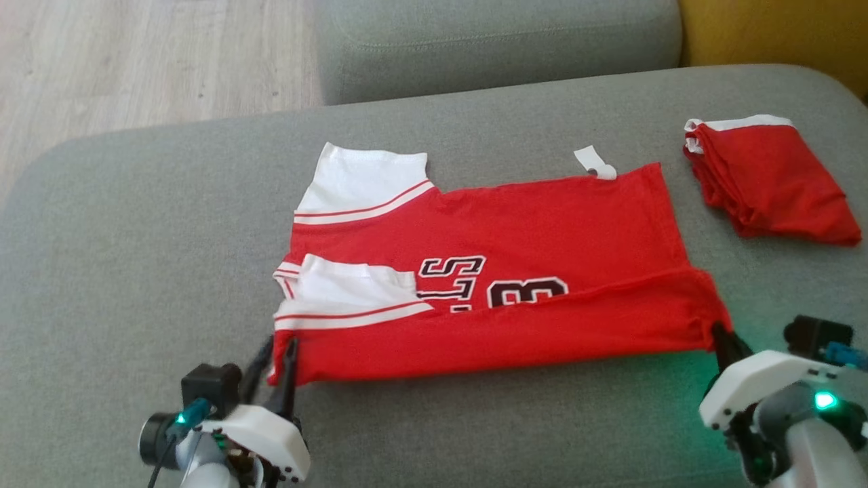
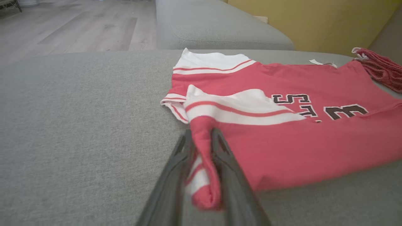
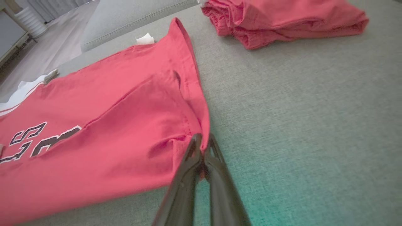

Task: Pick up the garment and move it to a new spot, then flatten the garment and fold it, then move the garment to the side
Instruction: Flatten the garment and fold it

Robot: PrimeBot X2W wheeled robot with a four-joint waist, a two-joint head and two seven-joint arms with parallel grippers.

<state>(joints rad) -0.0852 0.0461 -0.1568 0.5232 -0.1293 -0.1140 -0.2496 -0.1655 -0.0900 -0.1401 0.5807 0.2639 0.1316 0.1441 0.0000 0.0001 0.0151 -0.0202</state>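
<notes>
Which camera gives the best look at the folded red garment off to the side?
The head view: the folded red garment shows whole, white trim included, apart from the jersey. The right wrist view shows it closer, but cut off at the top edge; the left wrist view catches one blurred corner.

The red garment point(image 3: 110, 125) is pinched at a corner by the right tool point(image 3: 202, 142); beyond, a folded pile point(image 3: 282, 18) is seen.

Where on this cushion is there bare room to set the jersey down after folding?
Bare cushion lies left of the jersey and in the strip in front of it. The right end is crowded by the folded red garment.
</notes>
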